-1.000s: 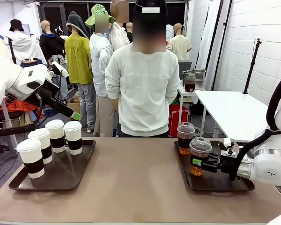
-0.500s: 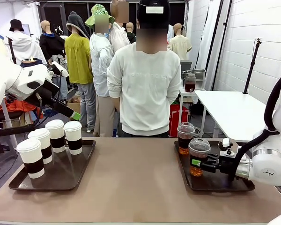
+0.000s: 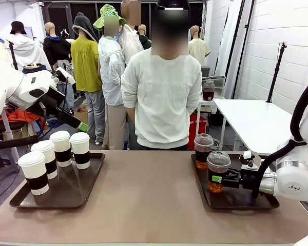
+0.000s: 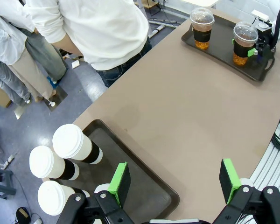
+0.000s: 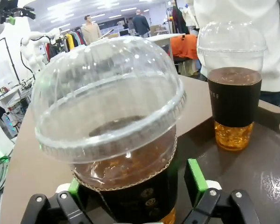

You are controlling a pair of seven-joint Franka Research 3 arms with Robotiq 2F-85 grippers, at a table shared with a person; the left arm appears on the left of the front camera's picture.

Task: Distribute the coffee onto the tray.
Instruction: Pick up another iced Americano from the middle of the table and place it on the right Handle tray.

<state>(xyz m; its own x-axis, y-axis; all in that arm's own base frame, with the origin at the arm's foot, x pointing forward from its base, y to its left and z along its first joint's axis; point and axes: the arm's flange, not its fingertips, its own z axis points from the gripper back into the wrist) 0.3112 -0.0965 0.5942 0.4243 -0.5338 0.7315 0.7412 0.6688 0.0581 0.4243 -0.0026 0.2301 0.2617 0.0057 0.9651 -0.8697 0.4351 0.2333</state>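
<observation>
Four white paper cups (image 3: 61, 147) with brown bands stand on the left dark tray (image 3: 66, 197). Two clear dome-lidded iced coffees stand on the right tray (image 3: 236, 201). My right gripper (image 3: 217, 180) reaches in from the right and is open around the near iced coffee (image 3: 218, 165). In the right wrist view its green pads (image 5: 194, 179) stand apart on either side of that cup's dark sleeve (image 5: 130, 191). The far iced coffee (image 3: 203, 151) stands free behind it. My left gripper (image 3: 80, 125) hangs open above the left tray, its fingers (image 4: 119, 183) spread wide over the tray's corner (image 4: 144, 186).
A person in a white sweater (image 3: 161, 102) stands at the table's far edge with arms behind the back. The brown tabletop (image 3: 149, 195) stretches between the two trays. A white table (image 3: 256, 123) stands behind on the right.
My right gripper has opened wider around the near iced coffee, which still stands on the tray. The person has shifted a little to the right. The left arm has not moved.
</observation>
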